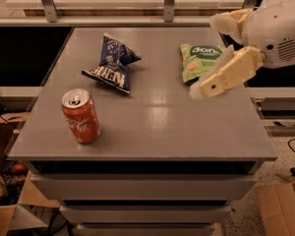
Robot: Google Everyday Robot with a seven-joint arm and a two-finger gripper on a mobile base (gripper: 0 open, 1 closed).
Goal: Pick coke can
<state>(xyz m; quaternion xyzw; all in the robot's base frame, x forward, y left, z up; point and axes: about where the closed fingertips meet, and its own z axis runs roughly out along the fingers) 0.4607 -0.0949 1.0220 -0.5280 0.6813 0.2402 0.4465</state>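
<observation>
The coke can [80, 116] is a red-orange can with white script and a silver top. It stands upright near the front left of the grey table [157, 127]. My gripper [205, 56] hangs above the right side of the table, over the green snack bag [199, 60]. It is far to the right of the can. Its two cream fingers [228, 73] are spread wide apart and hold nothing.
A dark blue snack bag [112, 63] lies at the back left of the table, behind the can. Cardboard boxes [281, 208] sit on the floor at the front right and front left. A pale shelf with metal posts [169, 1] runs behind the table.
</observation>
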